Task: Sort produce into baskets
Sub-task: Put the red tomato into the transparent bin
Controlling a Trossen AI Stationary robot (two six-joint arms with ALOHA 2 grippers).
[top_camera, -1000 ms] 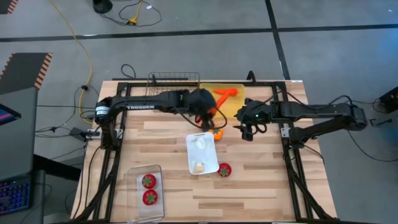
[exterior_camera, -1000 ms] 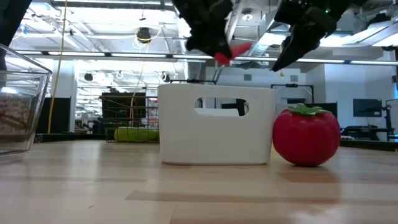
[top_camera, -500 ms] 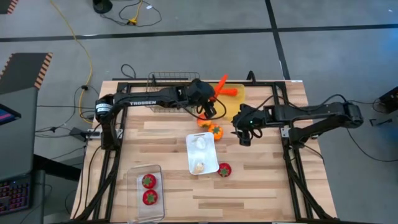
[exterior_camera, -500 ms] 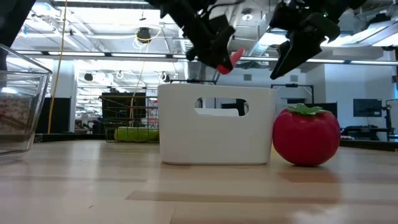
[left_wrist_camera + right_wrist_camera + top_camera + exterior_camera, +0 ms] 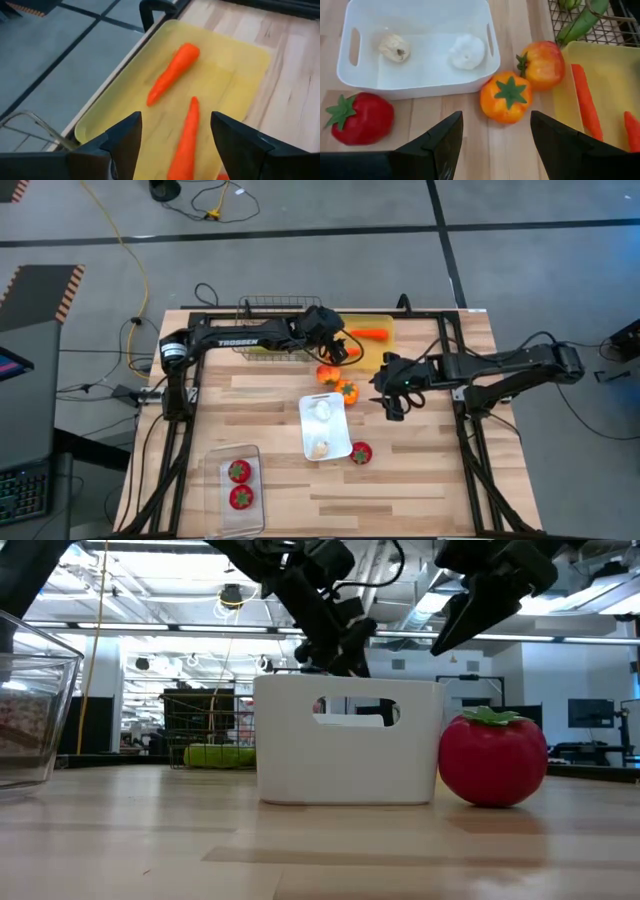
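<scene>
The left gripper's fingers (image 5: 107,150) stood apart with nothing between them, above the yellow tray (image 5: 235,65) at the desk's far edge; the right gripper's fingers (image 5: 430,150) were likewise parted and empty. The left gripper (image 5: 340,348) hung over the tray's left end, beside the wire mesh basket (image 5: 270,308) that sat at the far edge toward the desk's left corner. Two orange carrots lay in the tray, one carrot (image 5: 172,72) slanting across its middle, the other carrot (image 5: 186,137) just under the open fingers. In the basket, green cucumbers (image 5: 580,22) showed through the mesh.

The right gripper (image 5: 392,392) hovered over the middle of the desk, to the right of two orange-red peppers. One pepper (image 5: 507,97) rested on the wood just beside the white tray's (image 5: 420,85) corner; the other pepper (image 5: 542,62) sat between it and the yellow tray's edge, touching or nearly touching its neighbour.

The white tray stood near the desk's centre with two garlic bulbs in it, one garlic bulb (image 5: 394,47) brownish and one garlic bulb (image 5: 466,51) white, well apart. A red fruit (image 5: 362,117) with a green top stood on the wood just beside the tray's near right corner. By the desk's near left corner, the clear tub (image 5: 233,500) held two more red fruits (image 5: 240,483).
</scene>
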